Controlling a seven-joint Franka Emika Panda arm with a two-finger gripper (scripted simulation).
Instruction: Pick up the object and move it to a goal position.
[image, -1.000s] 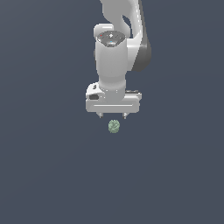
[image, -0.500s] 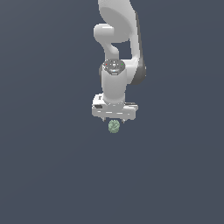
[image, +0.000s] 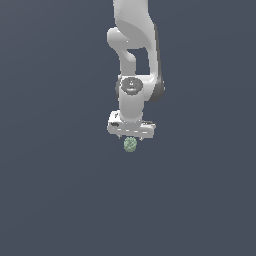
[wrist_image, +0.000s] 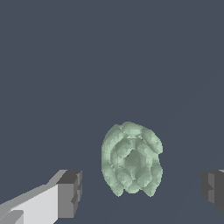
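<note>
The object (image: 130, 144) is a small pale green bumpy lump lying on the dark grey surface. In the exterior view it shows just below the white gripper (image: 131, 136), whose body stands right over it. In the wrist view the object (wrist_image: 131, 159) lies between the two fingertips, with a gap on each side. One dark pad (wrist_image: 71, 194) is on one side and the other pad (wrist_image: 213, 190) on the other. The gripper (wrist_image: 142, 192) is open and touches nothing.
The dark grey surface (image: 55, 200) spreads flat on all sides. The white arm (image: 134, 45) rises from the gripper toward the upper edge of the exterior view.
The gripper has come down over the object and its body now nearly hides the lump's upper edge. The arm's upper links have bent more. The object has not moved.
</note>
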